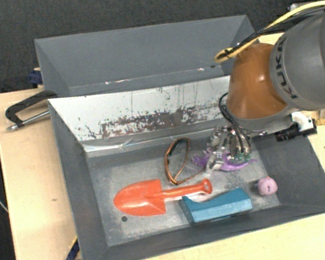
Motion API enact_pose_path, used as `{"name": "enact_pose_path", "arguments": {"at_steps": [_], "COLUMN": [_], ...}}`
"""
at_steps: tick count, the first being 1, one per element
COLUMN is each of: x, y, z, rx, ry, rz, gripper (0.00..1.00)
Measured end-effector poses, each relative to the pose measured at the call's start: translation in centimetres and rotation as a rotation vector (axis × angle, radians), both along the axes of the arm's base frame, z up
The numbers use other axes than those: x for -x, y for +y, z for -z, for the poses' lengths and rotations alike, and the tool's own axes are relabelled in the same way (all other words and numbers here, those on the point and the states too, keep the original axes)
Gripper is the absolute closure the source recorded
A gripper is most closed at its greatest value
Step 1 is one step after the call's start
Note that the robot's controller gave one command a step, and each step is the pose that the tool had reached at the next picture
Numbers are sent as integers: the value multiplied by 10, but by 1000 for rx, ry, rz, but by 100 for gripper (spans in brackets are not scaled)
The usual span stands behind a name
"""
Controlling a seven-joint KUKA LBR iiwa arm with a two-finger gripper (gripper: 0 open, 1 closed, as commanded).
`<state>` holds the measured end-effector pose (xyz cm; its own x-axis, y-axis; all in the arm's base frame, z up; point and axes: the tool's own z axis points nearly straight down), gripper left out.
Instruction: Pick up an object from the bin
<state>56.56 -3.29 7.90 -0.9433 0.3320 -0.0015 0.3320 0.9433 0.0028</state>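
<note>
Camera view, from above and somewhat to one side: a grey metal bin [76, 172] is seen with a handful of loose things spread along its floor. The arm [315, 62] is brought in from the right, with its orange cover [255, 88] hanging over the right part of the bin's back wall. The gripper [232, 146] is lowered close to the floor, right of the middle of the bin. It is set directly over a small purple thing [202, 160], whose darker part sticks out to the gripper's left while a paler lilac part shows just below it. Whether the gripper is spread or pressed together cannot be told, and whether the purple thing is touched or gripped cannot be made out either. A thin brown loop [168, 164] is noted just left of the purple thing, lying flat on the floor. An orange toy shovel [140, 198] is laid in front of the loop, its blade pointing left and its handle running right, toward the gripper. A blue block [218, 205] is found close to the front wall, with the end of the shovel's handle just beside its upper edge. A small pink ball [267, 186] is seen to the right of the block, near it but apart, in front of the gripper and slightly to its right.
</note>
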Motion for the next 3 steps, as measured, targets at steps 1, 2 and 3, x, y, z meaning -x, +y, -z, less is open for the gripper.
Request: {"name": "enact_pose_path", "arguments": {"at_steps": [1,2,3], "x": [0,-1,-1], "y": [0,0,0], "z": [-11,-22,-29], "rx": [1,1,1], "ry": [0,-3,-4], "rz": [1,0,0], "gripper": [100,100,100]}}
